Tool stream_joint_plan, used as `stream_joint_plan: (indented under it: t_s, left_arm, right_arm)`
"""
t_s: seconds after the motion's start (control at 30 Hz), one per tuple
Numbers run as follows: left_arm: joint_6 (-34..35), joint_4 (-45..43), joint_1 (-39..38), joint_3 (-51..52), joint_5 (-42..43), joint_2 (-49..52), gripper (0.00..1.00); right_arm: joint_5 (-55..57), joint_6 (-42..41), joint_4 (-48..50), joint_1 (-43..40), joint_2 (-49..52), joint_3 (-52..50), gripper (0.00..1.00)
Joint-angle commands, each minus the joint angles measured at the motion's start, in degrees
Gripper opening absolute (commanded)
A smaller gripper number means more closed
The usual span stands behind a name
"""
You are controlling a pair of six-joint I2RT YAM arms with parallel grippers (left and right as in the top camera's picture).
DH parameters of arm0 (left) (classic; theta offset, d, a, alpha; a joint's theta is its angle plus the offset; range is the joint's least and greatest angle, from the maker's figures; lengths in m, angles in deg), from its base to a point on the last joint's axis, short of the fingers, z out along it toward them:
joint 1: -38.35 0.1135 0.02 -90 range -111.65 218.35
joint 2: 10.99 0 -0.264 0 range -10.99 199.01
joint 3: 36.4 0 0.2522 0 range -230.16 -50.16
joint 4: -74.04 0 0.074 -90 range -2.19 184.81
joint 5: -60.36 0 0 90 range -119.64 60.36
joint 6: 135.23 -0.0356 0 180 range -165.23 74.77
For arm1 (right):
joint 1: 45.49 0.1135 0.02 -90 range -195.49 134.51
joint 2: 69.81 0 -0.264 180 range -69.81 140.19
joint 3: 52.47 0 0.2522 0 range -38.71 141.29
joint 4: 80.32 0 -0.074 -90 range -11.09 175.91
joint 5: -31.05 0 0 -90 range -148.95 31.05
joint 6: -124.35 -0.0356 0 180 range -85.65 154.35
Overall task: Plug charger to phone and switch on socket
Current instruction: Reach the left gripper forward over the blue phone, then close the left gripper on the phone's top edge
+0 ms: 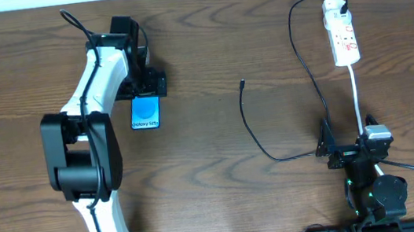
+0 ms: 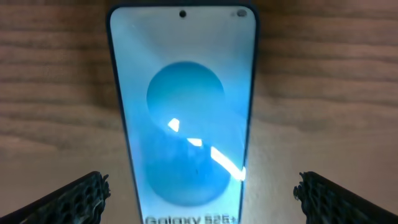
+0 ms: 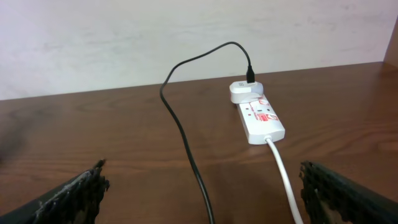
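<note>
Gaping empty, your left hand (image 2: 202,186) frames the phone (image 2: 183,112), your right hand (image 3: 205,190) the socket (image 3: 260,118); only overhead shows the charger tip (image 1: 243,84).

The slim blue-screened phone (image 2: 183,124) was glossy, the brown wooden table (image 1: 225,201) matt and grained, the white plastic power strip (image 3: 261,121) smooth.

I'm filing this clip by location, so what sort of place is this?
Probably a robotics lab bench, not a home: a left arm and right arm set at a wood table, a phone, socket and charger laid out, and a plain pale wall behind.
</note>
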Motion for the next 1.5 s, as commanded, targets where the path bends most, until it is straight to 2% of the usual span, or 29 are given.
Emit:
stream_joint_plan:
  t_s: [0.0, 0.43, 0.77, 1.47]
  left_arm:
    - [-0.6, -0.6, 0.2, -1.2, -1.2, 2.2, 0.99]
    - [-2.7, -3.2, 0.2, 0.0, -2.2, 3.2, 0.99]
    - [0.8, -6.1, 0.2, 2.7, -2.2, 3.2, 0.99]
    - [1.2, -7.4, 0.0, 5.5, -2.2, 3.3, 1.00]
  right_arm:
    - [0.3, -0.2, -0.1, 0.4, -0.3, -0.2, 0.99]
    - [0.3, -0.2, -0.1, 0.4, -0.3, -0.2, 0.99]
    - [0.3, -0.2, -0.1, 0.4, -0.3, -0.2, 0.99]
    - [0.3, -0.2, -0.1, 0.4, -0.3, -0.2, 0.99]
